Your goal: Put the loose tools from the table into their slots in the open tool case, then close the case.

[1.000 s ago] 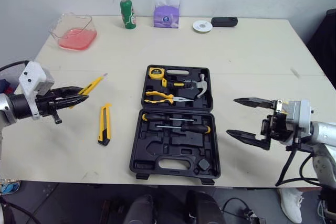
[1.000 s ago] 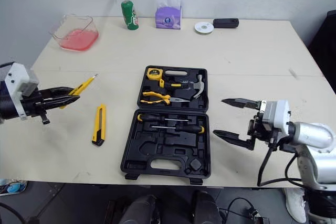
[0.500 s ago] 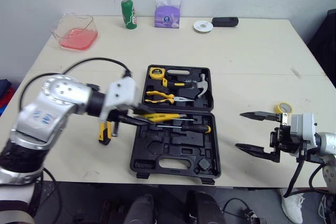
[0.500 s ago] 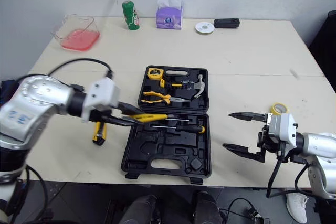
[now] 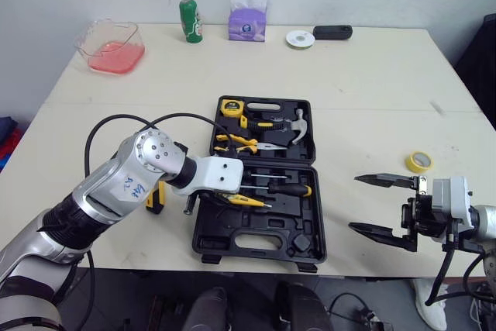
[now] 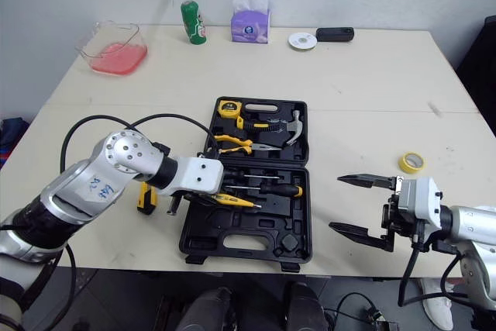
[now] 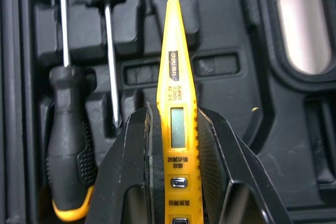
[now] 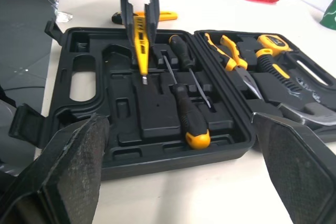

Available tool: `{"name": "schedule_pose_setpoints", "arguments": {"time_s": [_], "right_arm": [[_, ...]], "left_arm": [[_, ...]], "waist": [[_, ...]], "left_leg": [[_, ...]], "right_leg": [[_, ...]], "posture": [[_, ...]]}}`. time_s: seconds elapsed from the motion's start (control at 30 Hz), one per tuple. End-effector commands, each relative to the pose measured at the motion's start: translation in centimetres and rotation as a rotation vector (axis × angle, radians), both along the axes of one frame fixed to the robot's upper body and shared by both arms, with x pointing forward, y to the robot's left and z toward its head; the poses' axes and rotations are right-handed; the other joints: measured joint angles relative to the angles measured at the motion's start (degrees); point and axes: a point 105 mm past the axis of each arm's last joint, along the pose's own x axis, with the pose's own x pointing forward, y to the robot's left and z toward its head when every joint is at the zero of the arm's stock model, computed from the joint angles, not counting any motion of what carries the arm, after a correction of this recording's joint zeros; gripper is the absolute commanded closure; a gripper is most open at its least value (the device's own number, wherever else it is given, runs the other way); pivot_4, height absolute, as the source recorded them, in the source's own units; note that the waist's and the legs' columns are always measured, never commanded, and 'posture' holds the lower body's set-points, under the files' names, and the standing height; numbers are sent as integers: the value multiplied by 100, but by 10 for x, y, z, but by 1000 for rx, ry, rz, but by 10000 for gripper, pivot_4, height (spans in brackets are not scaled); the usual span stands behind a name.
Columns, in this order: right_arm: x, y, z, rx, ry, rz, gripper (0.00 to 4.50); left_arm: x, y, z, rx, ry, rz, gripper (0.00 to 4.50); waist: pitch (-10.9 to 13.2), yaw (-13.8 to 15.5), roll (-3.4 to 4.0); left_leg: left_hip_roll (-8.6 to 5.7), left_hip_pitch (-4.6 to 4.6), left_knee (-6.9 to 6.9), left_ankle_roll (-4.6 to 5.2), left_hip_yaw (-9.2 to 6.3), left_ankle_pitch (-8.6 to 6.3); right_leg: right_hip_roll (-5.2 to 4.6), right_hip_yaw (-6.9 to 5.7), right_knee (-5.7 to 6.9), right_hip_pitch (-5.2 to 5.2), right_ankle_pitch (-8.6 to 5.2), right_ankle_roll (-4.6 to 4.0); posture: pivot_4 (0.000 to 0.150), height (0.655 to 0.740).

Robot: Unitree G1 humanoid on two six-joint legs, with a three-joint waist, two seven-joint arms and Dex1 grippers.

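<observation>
step: seating the yellow tester pen [image 7: 175,66] in the lower tray of the tool case [image 5: 225,226]; not yet down, by my read
left gripper [image 7: 176,114]: clamped on the tester pen's rear half, display window showing between the fingers, blade tip free and pointing out over the moulded recesses
tester pen position: above the tray, just beside the two seated screwdrivers [image 5: 283,189], roughly parallel to their shafts; touching the tray or not, cannot tell
right gripper [image 5: 356,204]: fingers wide apart, holding nothing, off the case's right side and well apart from it
target slot: likely a narrow recess next to the screwdriver shafts; which one exactly, cannot tell
how to do it well: line the pen's long axis up with the recess first, lower it level rather than tip-first, keep clear of the screwdriver handles, let go only once the body sits in the groove, then press it down lightly
risk: pen resting on a rib would stop the lid shutting
left to do: utility knife [image 6: 144,199] on the table left of the case, partly behind the left arm; yellow tape roll [image 5: 418,162] on the table to the right; lid open
</observation>
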Motion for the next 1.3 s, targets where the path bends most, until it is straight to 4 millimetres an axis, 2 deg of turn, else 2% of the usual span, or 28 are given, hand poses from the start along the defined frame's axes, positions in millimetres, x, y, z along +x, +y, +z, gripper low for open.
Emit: {"name": "schedule_pose_setpoints", "arguments": {"time_s": [0.03,0.53,0.93,1.0,1.03,1.17,1.3], "right_arm": [[-4,-1,10,1,-50,-1,0],[-4,2,7,13,-64,-9,0],[-5,4,5,17,-64,-9,0],[-5,4,5,17,-64,-11,0],[-5,4,5,18,-64,-12,0],[-4,4,5,18,-64,-14,0],[-2,4,6,15,-65,-12,0]], "left_arm": [[7,-6,8,-4,-54,18,39784],[21,-10,-5,30,-12,62,39784],[18,-12,-12,14,21,53,39784],[18,-12,-11,-5,18,47,29548],[17,-13,-9,-21,22,44,26177],[13,-19,4,-98,46,4,7639],[11,-16,26,-211,91,-19,7639]], "waist": [[0,8,0],[0,13,-1],[0,29,0],[0,25,0],[0,19,0],[0,4,0],[0,-2,-1]], "left_leg": [[0,0,3,1,-2,0],[0,-8,28,4,-11,-2],[-2,-7,55,10,-22,-5],[-2,-7,55,10,-22,-5],[-2,-7,55,10,-22,-5],[-1,-8,54,9,-22,-6],[-1,-12,58,9,-22,-6]], "right_leg": [[0,-1,0,2,0,0],[-1,-2,11,4,1,2],[-6,-2,21,17,3,6],[-6,-2,22,17,3,6],[-6,-2,21,17,3,6],[-5,-3,21,14,3,6],[-6,-4,22,13,3,6]], "posture": [[1500,7400],[1500,7400],[1500,7400],[1500,7400],[1500,7400],[1500,7400],[1500,7400]]}}
